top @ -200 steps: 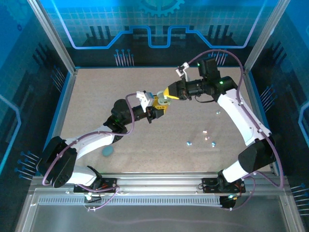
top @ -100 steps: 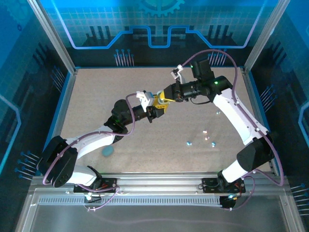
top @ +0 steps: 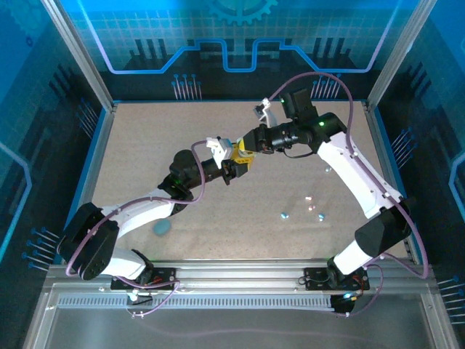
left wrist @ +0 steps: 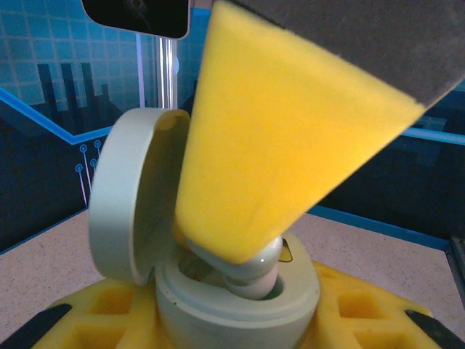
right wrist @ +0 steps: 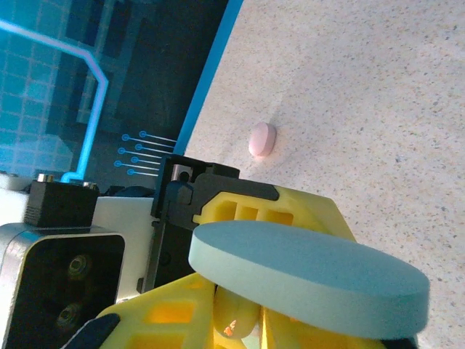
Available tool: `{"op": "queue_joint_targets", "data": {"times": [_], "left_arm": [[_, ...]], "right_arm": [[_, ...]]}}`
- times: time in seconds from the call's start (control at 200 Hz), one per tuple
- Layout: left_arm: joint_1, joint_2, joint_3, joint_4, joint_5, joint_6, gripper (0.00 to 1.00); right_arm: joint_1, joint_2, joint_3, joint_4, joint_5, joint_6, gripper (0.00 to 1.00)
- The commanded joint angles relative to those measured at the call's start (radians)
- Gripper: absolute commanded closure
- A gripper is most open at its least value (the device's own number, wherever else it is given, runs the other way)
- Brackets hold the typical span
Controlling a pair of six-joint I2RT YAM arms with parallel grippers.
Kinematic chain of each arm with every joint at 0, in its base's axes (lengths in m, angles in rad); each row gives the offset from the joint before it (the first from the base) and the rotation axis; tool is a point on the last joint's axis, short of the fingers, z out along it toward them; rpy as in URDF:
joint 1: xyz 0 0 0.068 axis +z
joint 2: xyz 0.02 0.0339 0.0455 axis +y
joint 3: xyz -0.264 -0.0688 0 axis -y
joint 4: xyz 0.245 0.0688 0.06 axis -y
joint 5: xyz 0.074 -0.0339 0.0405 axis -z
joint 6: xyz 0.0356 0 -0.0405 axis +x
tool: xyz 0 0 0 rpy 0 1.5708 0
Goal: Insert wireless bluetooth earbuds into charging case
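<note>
- Room lies open all round: both grippers meet above the mid-table (top: 145, 145), well apart from its blue rim (top: 94, 156); loose earbuds (top: 285, 215) lie toward the right front.
- Right gripper (top: 247, 149) has closed in leftward onto the left gripper (top: 237, 159) since a second ago.
- Left jaws clamp the open charging case (left wrist: 240, 313), its lid (left wrist: 123, 196) upright; right jaws pinch an earbud (left wrist: 254, 280), long axis tilted, lower end inside the case.

No legible text, numbers, labels or brand marks in any view. Backdrop wall (top: 218, 43) carries blue line graphics and a gear outline; no lettering discernible on it. Lid of the charging case (left wrist: 123, 203) looks plain in the left wrist view; the body bears a small yellow mark with a dark outline.
</note>
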Motion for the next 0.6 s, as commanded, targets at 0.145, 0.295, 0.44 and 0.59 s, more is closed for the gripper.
{"op": "queue_joint_targets", "data": {"times": [0.145,0.295,0.44,0.59], "left_arm": [[-0.008,-0.005,0.011,0.086,-0.016,0.014,0.64],[-0.007,-0.005,0.01,0.086,-0.017,0.014,0.64],[-0.008,-0.006,0.009,0.088,-0.02,0.013,0.64],[-0.008,-0.008,0.008,0.088,-0.018,0.012,0.64]], "right_arm": [[0.027,0.029,0.039,-0.096,0.075,-0.037,0.76],[0.027,0.024,0.052,-0.111,0.096,-0.044,0.76],[0.027,0.021,0.055,-0.119,0.096,-0.049,0.75],[0.027,0.016,0.059,-0.119,0.089,-0.051,0.74]]}}
